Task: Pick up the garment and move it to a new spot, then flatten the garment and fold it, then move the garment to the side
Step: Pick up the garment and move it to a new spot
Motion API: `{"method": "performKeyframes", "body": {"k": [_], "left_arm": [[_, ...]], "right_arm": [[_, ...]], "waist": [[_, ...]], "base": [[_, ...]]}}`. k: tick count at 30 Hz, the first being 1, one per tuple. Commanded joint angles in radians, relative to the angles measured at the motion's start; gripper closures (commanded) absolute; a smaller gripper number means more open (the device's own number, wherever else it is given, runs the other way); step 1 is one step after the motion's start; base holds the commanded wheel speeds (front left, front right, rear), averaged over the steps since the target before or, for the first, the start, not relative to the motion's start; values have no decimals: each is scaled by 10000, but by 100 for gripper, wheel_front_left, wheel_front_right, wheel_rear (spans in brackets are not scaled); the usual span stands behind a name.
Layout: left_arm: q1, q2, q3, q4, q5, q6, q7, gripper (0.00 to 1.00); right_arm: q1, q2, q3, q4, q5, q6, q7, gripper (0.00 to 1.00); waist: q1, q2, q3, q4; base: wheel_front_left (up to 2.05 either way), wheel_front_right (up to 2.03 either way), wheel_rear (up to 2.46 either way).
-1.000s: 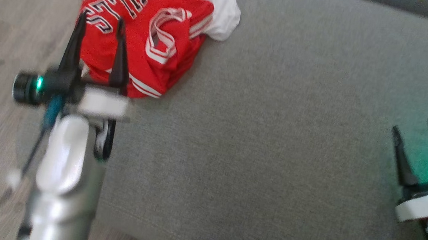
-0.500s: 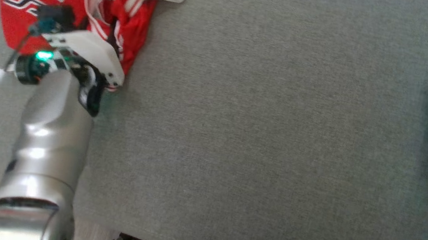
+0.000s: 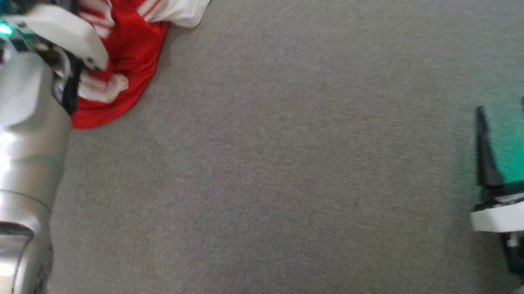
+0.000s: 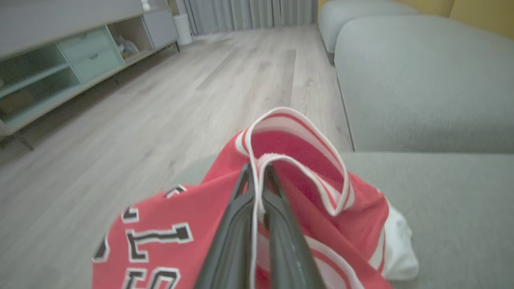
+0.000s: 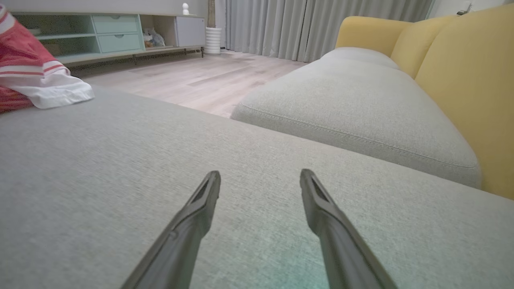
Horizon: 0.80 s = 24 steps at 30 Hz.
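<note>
The red garment (image 3: 125, 59), a jersey with white stripes and dark lettering, lies bunched at the far left of the grey cushion (image 3: 288, 167). It sits close to the cushion's edge, with the wooden floor (image 4: 160, 100) beyond. A white part of the cloth spills toward the cushion's middle.

The left pincer (image 4: 257, 170) is closed on a white-trimmed opening of the jersey. The trim is pinched between its two fingers, and a loop of it stands up just past the tips. The heap has no clear long axis.

The right pincer (image 3: 504, 105) is spread wide and empty, over bare cushion at the far right, well apart from the cloth. The left arm is therefore the nearer one and has the hold, so the carry probably falls to it.

The free room lies to the robot's right of the heap, across the middle of the cushion, and nothing stands in the way there. Only an edge is gripped, so the rest will likely trail and could slip over the near edge.

A second seat (image 5: 353, 104), a yellow backrest (image 5: 461, 80) and a low cabinet (image 4: 60, 60) stand well clear.
</note>
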Motion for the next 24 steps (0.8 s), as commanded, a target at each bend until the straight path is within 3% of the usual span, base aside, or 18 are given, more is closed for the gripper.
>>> {"method": "performKeyframes", "body": {"k": [1,7,10,17,24], "left_arm": [[-450,636,106,-419,71,-19,-145,100],[-862,1006,-381,-1461,2,-131,-28,100],[-946,1069,-1095,-2612,-237,-151,454,100],[-788,1271,-2361,-5303,-1476,-155,1588,100],[352,869,-2887,-7124,-2613,-155,2224,100]], "right_arm": [[15,10,235,-217,-1,-7,8,0],[141,1146,644,-28,30,-7,8,0],[370,1705,794,35,27,-7,8,0],[483,2287,950,49,64,-7,8,0],[366,2613,1066,62,118,-7,8,0]], "waist": [[1,0,-714,-611],[1,0,-1875,-1777],[1,0,-2490,-2579],[1,0,-3016,-3798],[1,0,-2838,-4720]], "base": [[0,0,0],[0,0,0],[0,0,0],[0,0,0],[0,0,0]]}}
